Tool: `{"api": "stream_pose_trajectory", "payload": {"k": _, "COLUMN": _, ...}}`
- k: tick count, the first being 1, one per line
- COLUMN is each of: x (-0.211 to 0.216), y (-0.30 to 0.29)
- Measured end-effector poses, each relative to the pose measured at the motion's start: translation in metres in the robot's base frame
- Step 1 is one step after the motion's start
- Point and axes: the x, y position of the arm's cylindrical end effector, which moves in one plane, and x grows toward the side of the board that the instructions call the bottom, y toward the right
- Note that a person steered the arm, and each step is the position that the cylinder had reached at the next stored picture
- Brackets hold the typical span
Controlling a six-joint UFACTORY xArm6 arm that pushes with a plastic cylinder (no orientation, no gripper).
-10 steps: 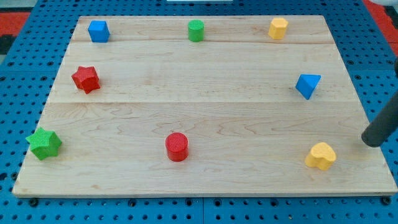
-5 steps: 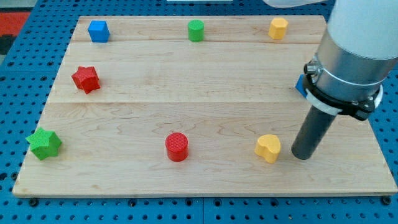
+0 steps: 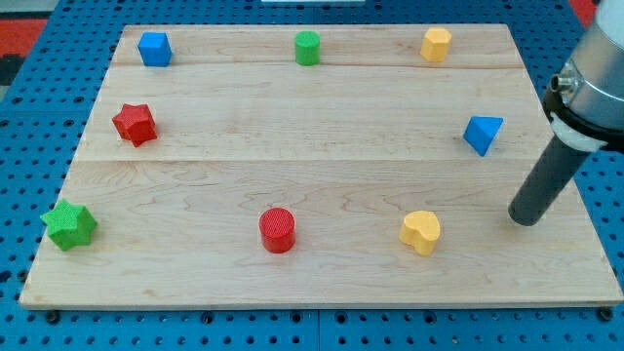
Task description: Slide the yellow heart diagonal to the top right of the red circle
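Observation:
The yellow heart lies on the wooden board near the view's bottom, right of centre. The red circle stands to its left at about the same height, well apart from it. My tip rests on the board to the right of the yellow heart, clear of it, and below the blue triangle-like block.
A blue block, a green cylinder and a yellow block line the board's top edge. A red star sits at the left and a green star at the bottom left.
The yellow heart was pushed left from the bottom right to right of centre. My tip followed it left, then drew back to the right, away from the heart.

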Motion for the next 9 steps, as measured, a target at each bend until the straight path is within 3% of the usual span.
{"api": "stream_pose_trajectory", "payload": {"k": 1, "x": -0.008, "y": -0.005}}
{"api": "stream_pose_trajectory", "payload": {"k": 2, "x": 0.038, "y": 0.020}}
{"api": "stream_pose_trajectory", "payload": {"k": 3, "x": 0.053, "y": -0.059}}
{"api": "stream_pose_trajectory", "payload": {"k": 4, "x": 0.013, "y": -0.111}}
{"api": "stream_pose_trajectory", "payload": {"k": 5, "x": 0.001, "y": -0.117}}
{"api": "stream_pose_trajectory", "payload": {"k": 6, "x": 0.061, "y": -0.125}}
{"api": "stream_pose_trajectory", "payload": {"k": 9, "x": -0.081, "y": -0.161}}
